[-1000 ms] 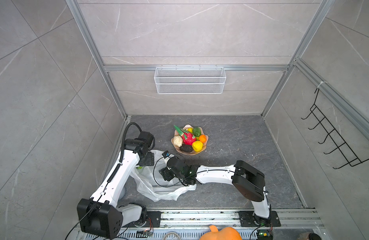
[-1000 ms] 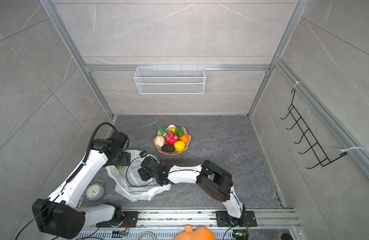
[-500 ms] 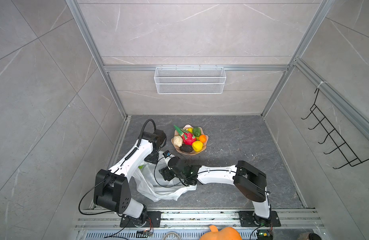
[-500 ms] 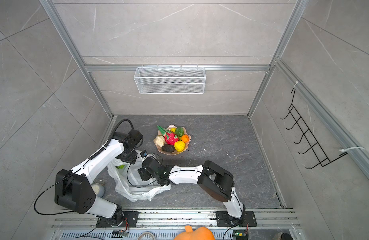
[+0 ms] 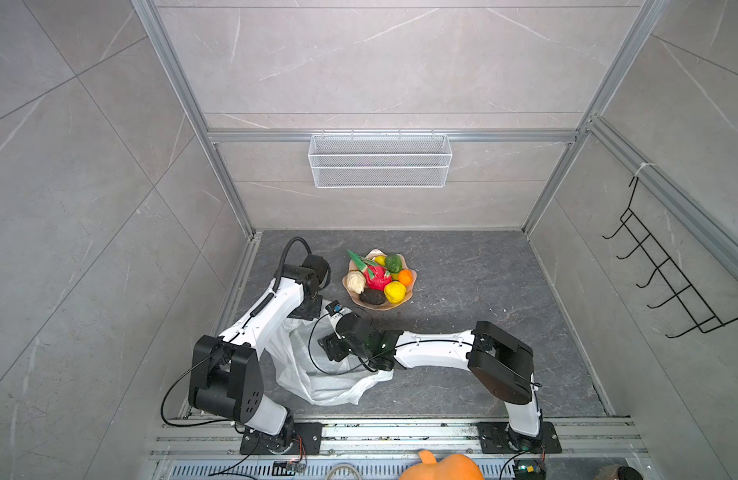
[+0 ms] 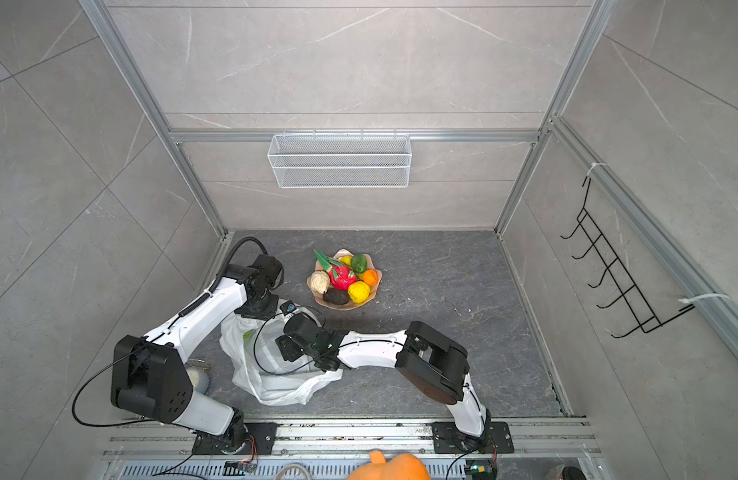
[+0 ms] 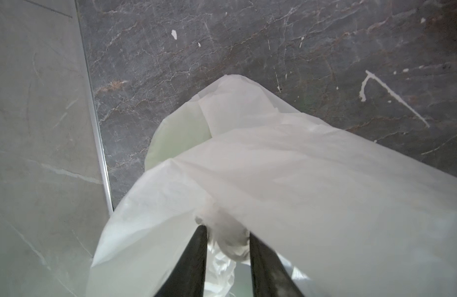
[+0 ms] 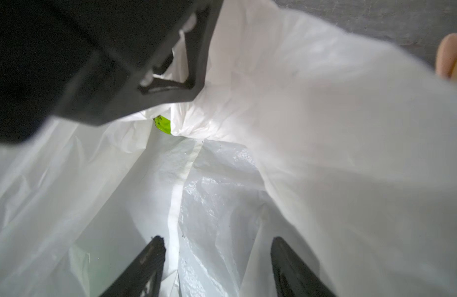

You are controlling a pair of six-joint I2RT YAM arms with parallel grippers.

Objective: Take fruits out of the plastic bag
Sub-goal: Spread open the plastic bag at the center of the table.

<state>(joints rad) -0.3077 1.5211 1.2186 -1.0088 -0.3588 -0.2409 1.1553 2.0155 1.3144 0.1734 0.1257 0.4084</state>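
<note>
grey tiled walls enclose a dark marbled floor (image 5: 463,282). the plastic bag (image 5: 317,386) lies slumped on it between the two arms, near the peach bowl (image 5: 373,306) heaped with fruits (image 5: 394,291). the left gripper (image 7: 226,231) is pinched on a bunched fold of the bag's film, holding the mouth up. the right gripper (image 8: 217,241) sits inside the mouth, jaws apart, gripping nothing. a green patch (image 8: 162,125) shows deep in a fold; fruit or print, we cannot tell. we judge the film thin, limp and slippery, so it will sag over the jaws. we would take any fruit, likely light and rigid, across its middle, clear of loose film.
</note>
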